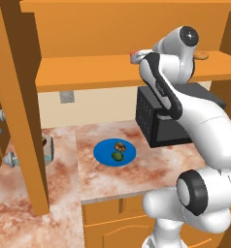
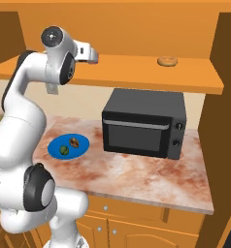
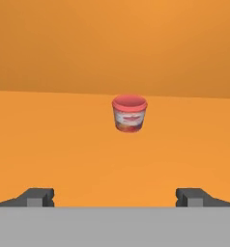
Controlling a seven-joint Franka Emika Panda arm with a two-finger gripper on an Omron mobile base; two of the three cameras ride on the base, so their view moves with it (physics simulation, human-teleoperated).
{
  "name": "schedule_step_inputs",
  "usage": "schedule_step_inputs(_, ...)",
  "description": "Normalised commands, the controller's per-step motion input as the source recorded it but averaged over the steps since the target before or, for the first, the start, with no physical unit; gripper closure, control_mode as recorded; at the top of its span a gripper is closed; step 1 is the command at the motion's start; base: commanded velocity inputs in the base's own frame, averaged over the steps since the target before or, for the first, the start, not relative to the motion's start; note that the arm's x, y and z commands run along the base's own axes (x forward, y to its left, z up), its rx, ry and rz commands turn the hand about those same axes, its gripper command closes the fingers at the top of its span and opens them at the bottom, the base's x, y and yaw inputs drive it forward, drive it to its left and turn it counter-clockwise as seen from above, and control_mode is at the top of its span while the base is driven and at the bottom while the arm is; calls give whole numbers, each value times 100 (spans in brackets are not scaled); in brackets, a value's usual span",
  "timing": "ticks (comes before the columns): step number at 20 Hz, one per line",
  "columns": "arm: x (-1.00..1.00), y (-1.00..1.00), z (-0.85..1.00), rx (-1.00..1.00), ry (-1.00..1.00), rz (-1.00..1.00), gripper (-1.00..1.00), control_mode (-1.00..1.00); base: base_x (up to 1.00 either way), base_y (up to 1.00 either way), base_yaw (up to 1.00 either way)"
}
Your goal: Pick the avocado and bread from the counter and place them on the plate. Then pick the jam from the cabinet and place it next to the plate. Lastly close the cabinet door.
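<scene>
Dark finger tips: we see the gripper (image 3: 115,197) spread wide and empty, aimed straight at the jam (image 3: 129,113), which stands upright ahead of it on the cabinet (image 1: 112,68) shelf, not yet between the fingers.
Step in hand: we judge it the reach for the jam; one avocado (image 1: 117,156) and one bread (image 1: 120,146) already lie on the plate (image 1: 102,154).
Next move: we need to advance level until the jar sits between the fingers, then clench.
Count: we count one jam, one plate, one microwave (image 2: 144,122), one doughnut-shaped roll (image 2: 167,61) on the shelf.
Left over: the cabinet door (image 1: 18,106) hangs open.
</scene>
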Motion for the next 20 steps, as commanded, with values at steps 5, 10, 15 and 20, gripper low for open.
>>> schedule_step_inputs(5,39,0,-11,0,0,-3,-100,-100,0,0,0)
schedule_step_inputs(10,42,0,-5,0,0,-3,-100,-100,0,0,0)
schedule_step_inputs(15,42,0,-1,0,0,-3,-100,-100,0,0,0)
schedule_step_inputs(20,40,0,-5,0,0,0,-100,-100,0,0,0)
